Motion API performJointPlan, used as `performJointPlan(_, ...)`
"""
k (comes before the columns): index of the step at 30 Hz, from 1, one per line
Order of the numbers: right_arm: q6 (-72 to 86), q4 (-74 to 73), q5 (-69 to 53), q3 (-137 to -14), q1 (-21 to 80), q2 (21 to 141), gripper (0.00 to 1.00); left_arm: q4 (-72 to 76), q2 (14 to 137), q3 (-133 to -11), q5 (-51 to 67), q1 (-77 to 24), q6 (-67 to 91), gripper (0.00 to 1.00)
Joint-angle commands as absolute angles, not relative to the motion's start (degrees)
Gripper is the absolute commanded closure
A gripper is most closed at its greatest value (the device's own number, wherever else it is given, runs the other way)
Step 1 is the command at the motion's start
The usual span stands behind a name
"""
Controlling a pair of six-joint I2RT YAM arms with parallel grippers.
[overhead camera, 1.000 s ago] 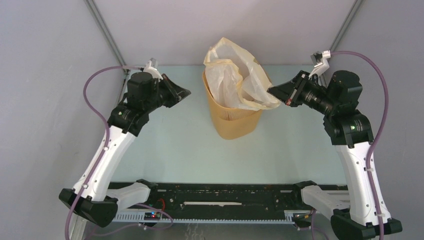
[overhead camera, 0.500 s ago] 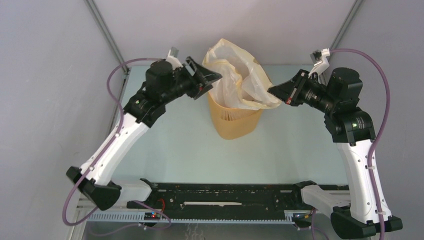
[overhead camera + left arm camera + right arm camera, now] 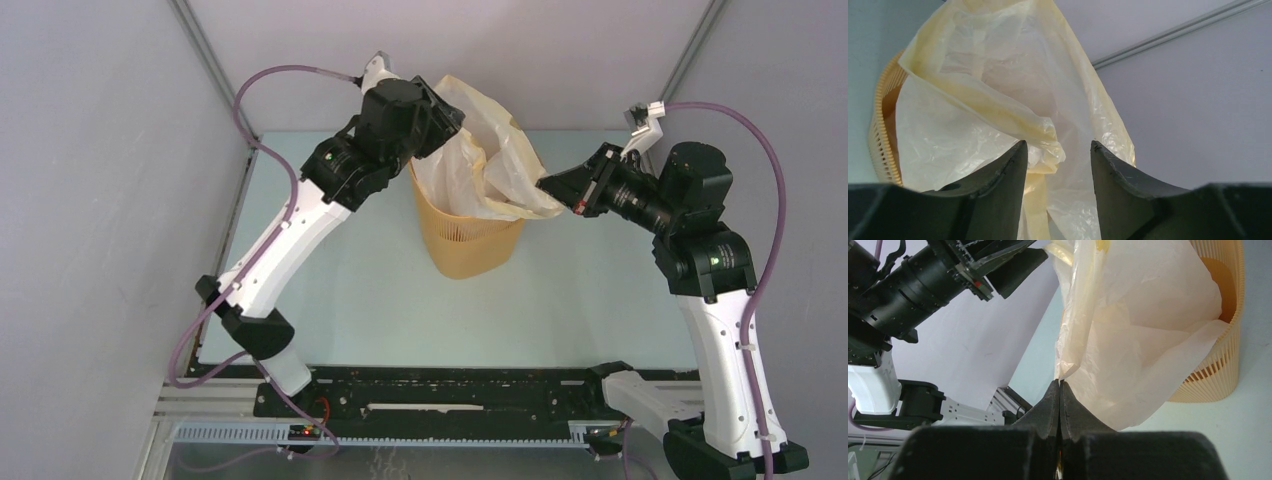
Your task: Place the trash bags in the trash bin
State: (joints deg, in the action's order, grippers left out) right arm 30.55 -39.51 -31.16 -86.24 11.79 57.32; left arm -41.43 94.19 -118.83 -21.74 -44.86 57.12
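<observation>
The yellow-orange slitted trash bin point(image 3: 470, 240) stands upright in the middle of the table. The crinkly whitish trash bag point(image 3: 480, 150) with its pale yellow band sits partly inside it and billows above the rim. My left gripper point(image 3: 448, 112) is open at the bag's upper left edge; in the left wrist view a fold of the bag point(image 3: 1048, 142) lies between its open jaws point(image 3: 1057, 146). My right gripper point(image 3: 546, 186) is shut on the bag's right edge, which shows pinched in the right wrist view point(image 3: 1060, 381). The bin point(image 3: 1220, 365) also shows there.
The pale green table top point(image 3: 370, 290) lies around the bin. Grey enclosure walls point(image 3: 90, 150) and metal frame posts stand at left, back and right. A black rail with wiring point(image 3: 440, 395) runs along the near edge.
My left arm has swung right and up from the table's left side to the bag's upper left edge. The right gripper has stayed shut on the bag's right edge.
</observation>
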Motion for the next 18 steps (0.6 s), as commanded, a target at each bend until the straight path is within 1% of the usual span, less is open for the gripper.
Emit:
performJointPlan(1,30.8,-37.2,-31.4,-86.7,12.2,56.5,1.00,-46.6,98.0,-127.3,-27.0,-46.0,57.1,0.45)
performJointPlan(8,30.4,-37.3,-31.0,-86.7,12.2,56.7,1.00,-47.7,100.6,-128.8,-26.2,-46.8,58.5,0.42)
performJointPlan(18,30.6,-37.5,-30.3,-86.6,12.2,56.7,1.00,-48.5,103.0,-129.9,-28.8,-47.8,58.3,0.47)
